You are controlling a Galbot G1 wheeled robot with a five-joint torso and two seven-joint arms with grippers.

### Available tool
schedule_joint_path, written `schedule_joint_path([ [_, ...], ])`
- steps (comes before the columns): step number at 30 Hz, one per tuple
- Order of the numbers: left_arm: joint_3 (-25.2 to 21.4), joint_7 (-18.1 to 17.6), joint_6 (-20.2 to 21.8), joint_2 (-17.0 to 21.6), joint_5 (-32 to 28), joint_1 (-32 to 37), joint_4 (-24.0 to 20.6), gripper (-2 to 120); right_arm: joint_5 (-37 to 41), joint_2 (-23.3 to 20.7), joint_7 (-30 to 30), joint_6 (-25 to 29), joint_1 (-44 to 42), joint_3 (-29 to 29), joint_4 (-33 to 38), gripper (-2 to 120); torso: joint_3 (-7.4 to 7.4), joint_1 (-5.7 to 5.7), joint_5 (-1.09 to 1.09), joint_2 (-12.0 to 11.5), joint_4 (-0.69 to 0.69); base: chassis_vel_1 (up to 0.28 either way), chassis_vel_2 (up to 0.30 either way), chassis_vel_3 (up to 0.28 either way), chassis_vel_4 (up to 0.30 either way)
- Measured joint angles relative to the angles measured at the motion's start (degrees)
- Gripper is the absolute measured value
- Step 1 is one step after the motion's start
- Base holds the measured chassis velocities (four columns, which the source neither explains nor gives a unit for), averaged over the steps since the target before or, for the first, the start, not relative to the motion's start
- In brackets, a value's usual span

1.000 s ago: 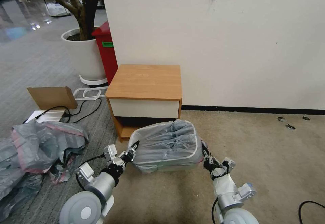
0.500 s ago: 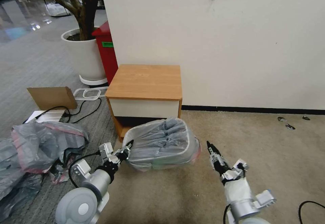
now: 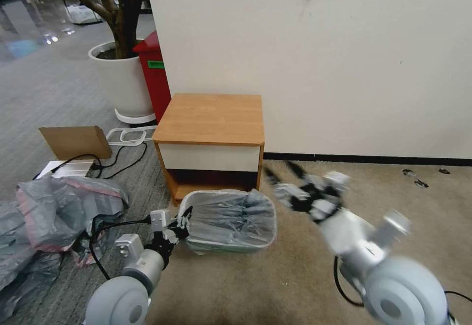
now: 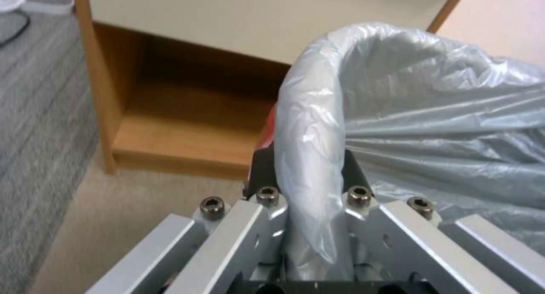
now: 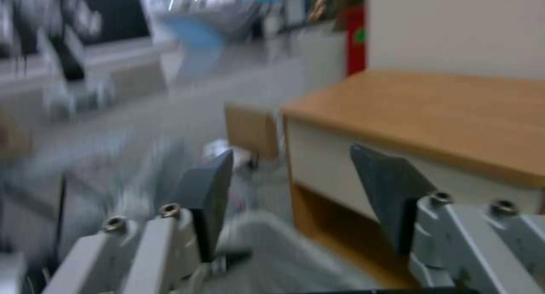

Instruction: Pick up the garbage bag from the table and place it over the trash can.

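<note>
The trash can (image 3: 228, 246), tilted a second ago, now sits level on the carpet, the garbage bag (image 3: 231, 217) lining it. The left gripper (image 3: 183, 222) has slid leftward with the rim and still clamps it. The right gripper (image 3: 282, 180) has let go, swinging up beside the table (image 3: 211, 118), fingers (image 5: 207, 196) apparently spread.

My right gripper (image 3: 282, 182) shows in the head view as a smear, but I can make out its fingers there. The trash can (image 3: 216, 247) is almost wholly covered by the garbage bag (image 3: 231, 219); I see just a sliver of its wall. In the left wrist view, film wraps over the rim and hides the fingertips of my left gripper (image 4: 309, 170). The heap of bags (image 3: 44, 221) runs off the head view's left edge
</note>
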Motion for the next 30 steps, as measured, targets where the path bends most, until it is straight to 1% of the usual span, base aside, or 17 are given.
schedule_joint_path([
  [1, 0.26, 0.65, -0.08, -0.19, 1.64, -0.10, -0.09, 6, -3.32, -1.32, -0.46, -0.79, 3.60, -4.43, -1.37, 51, 0.00, 0.00, 0.01, 0.00, -0.01, 0.000, 0.000, 0.000, 0.000],
  [2, 0.26, 0.65, -0.08, -0.19, 1.64, -0.10, -0.09, 6, -3.32, -1.32, -0.46, -0.79, 3.60, -4.43, -1.37, 51, 0.00, 0.00, 0.01, 0.00, -0.01, 0.000, 0.000, 0.000, 0.000],
  [3, 0.45, 1.22, -0.15, -0.29, 2.98, -0.18, -0.20, 6, -5.37, -1.89, -0.80, -1.56, 5.88, -7.49, -2.38, 45, 0.00, 0.00, 0.01, 0.00, -0.02, 0.000, 0.000, 0.000, 0.000],
  [4, 0.82, 1.77, -0.25, -0.30, 4.59, -0.30, -0.37, 6, -7.65, -2.20, -0.98, -4.28, 8.85, -11.31, -3.50, 41, 0.00, 0.00, 0.02, 0.00, -0.03, 0.000, 0.000, 0.000, 0.000],
  [5, 1.08, 2.01, -0.31, -0.25, 5.50, -0.38, -0.52, 6, -9.07, -2.20, -1.00, -6.65, 10.59, -13.36, -4.05, 36, 0.00, 0.00, 0.02, 0.00, -0.02, 0.000, 0.000, 0.000, 0.000],
  [6, 1.08, 2.01, -0.31, -0.25, 5.50, -0.38, -0.52, 6, -9.07, -2.20, -1.00, -6.65, 10.59, -13.36, -4.05, 36, 0.00, 0.00, 0.02, 0.00, -0.02, 0.000, 0.000, 0.000, 0.000],
  [7, 1.45, 2.56, -0.44, -0.08, 7.24, -0.45, -0.78, 6, -11.08, -2.14, -1.25, -9.99, 13.24, -16.13, -4.69, 29, 0.00, 0.00, 0.01, 0.00, -0.03, 0.000, 0.000, 0.000, 0.000],
  [8, 1.59, 2.82, -0.55, -0.06, 8.00, -0.48, -0.91, 6, -11.69, -2.10, -1.28, -11.28, 14.36, -17.21, -5.03, 26, 0.00, 0.00, 0.01, 0.00, -0.03, 0.000, 0.000, 0.000, 0.000],
  [9, 1.59, 2.82, -0.55, -0.06, 8.00, -0.48, -0.91, 6, -11.69, -2.10, -1.28, -11.28, 14.36, -17.21, -5.03, 26, 0.00, 0.00, 0.01, 0.00, -0.03, 0.000, 0.000, 0.000, 0.000],
  [13, 2.32, 3.48, -1.12, -0.41, 10.67, -0.58, -1.51, 6, -12.15, -1.73, -1.37, -16.28, 18.38, -21.07, -7.81, 8, 0.00, 0.00, 0.01, 0.00, -0.03, 0.000, 0.000, 0.000, 0.000],
  [14, 2.32, 3.48, -1.12, -0.41, 10.67, -0.58, -1.51, 6, -12.15, -1.73, -1.37, -16.28, 18.38, -21.07, -7.81, 8, 0.00, 0.00, 0.01, 0.00, -0.03, 0.000, 0.000, 0.000, 0.000],
  [15, 2.47, 3.56, -1.20, -0.59, 11.18, -0.59, -1.74, 6, -12.20, -1.69, -1.38, -17.23, 19.22, -21.83, -8.76, 3, 0.00, 0.00, 0.01, 0.00, -0.03, 0.000, 0.000, 0.000, 0.000],
  [16, 2.60, 3.73, -1.31, -0.72, 11.82, -0.59, -1.97, 6, -12.20, -1.68, -1.42, -17.58, 19.96, -22.65, -9.47, 0, 0.00, 0.00, 0.01, 0.00, -0.04, 0.000, 0.000, 0.000, 0.000],
  [23, 2.92, 4.97, -2.25, -1.04, 15.00, -0.58, -2.72, 6, -12.33, -1.48, -0.47, -17.74, 22.99, -26.20, -12.64, 0, 0.00, 0.00, 0.01, 0.00, -0.03, 0.000, 0.000, 0.000, 0.000],
  [27, 3.41, 6.28, -3.08, -1.30, 17.40, -0.68, -3.43, 6, -12.11, -1.31, 2.00, -17.68, 24.99, -28.88, -14.70, 0, 0.00, 0.00, 0.01, 0.00, -0.03, 0.000, 0.000, 0.000, 0.000],
  [30, 3.79, 6.80, -3.29, -1.44, 18.30, -0.68, -3.71, 6, -12.60, -1.09, 2.73, -17.62, 25.42, -29.78, -15.55, 0, -0.01, 0.00, 0.01, 0.00, -0.03, 0.000, 0.000, 0.000, 0.000],
])
